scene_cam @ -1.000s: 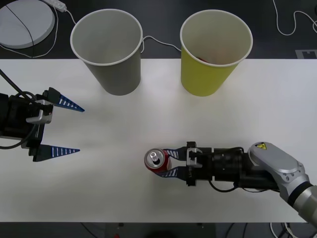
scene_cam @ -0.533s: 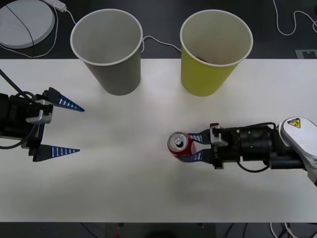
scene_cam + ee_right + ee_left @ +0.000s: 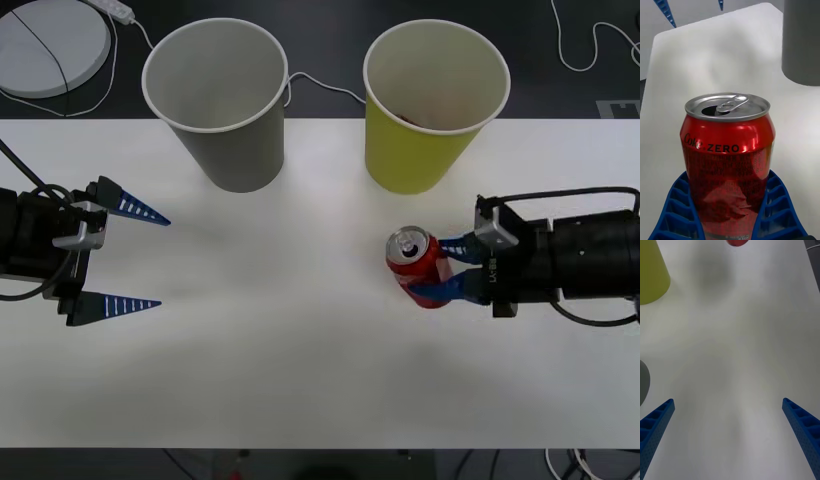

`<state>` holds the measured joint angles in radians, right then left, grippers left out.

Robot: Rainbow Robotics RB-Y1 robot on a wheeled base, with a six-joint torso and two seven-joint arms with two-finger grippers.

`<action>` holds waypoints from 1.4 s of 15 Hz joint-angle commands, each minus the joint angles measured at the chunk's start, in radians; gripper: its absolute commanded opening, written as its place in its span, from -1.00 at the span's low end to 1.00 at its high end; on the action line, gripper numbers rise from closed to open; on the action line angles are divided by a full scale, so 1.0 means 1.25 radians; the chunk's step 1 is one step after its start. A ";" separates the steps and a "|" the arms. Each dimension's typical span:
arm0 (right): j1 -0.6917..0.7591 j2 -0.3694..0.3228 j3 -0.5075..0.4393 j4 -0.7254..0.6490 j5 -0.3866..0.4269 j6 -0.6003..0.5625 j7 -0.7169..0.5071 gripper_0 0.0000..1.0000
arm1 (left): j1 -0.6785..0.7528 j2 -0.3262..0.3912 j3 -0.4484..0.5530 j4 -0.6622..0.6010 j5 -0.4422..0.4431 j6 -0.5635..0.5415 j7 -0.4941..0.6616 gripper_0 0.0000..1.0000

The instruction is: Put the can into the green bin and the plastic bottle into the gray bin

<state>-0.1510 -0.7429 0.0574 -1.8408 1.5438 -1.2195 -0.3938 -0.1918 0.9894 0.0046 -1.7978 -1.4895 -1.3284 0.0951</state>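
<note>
White table (image 3: 300, 380) runs wide across the scene, dark floor beyond its far edge. At that far edge stand the gray bin (image 3: 222, 100) on the left and the green bin (image 3: 428, 105) on the right. Right gripper (image 3: 440, 270) has the can (image 3: 418, 266) clamped between its blue fingers (image 3: 778, 213), tilted, just near of the green bin. Left gripper (image 3: 125, 255) sits over the table's left side, fingers (image 3: 655, 427) spread wide, holding nothing.
</note>
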 commanded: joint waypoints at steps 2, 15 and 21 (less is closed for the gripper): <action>-0.001 -0.034 -0.140 -0.058 0.006 -0.131 -0.188 -1.00 | 0.000 0.000 0.000 0.000 0.000 0.000 0.000 1.00; -0.213 -0.254 -0.253 -0.081 0.084 -0.281 -0.722 -1.00 | 0.000 0.000 0.000 0.000 0.000 0.000 0.000 1.00; -0.505 -0.256 -0.014 0.083 0.137 -0.281 -0.722 -1.00 | 0.000 0.000 0.000 0.000 0.000 0.000 0.000 1.00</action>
<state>-0.7350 -1.0653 -0.0012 -1.7663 1.7071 -1.5711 -1.2961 -0.1918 0.9894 0.0046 -1.7978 -1.4894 -1.3285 0.0951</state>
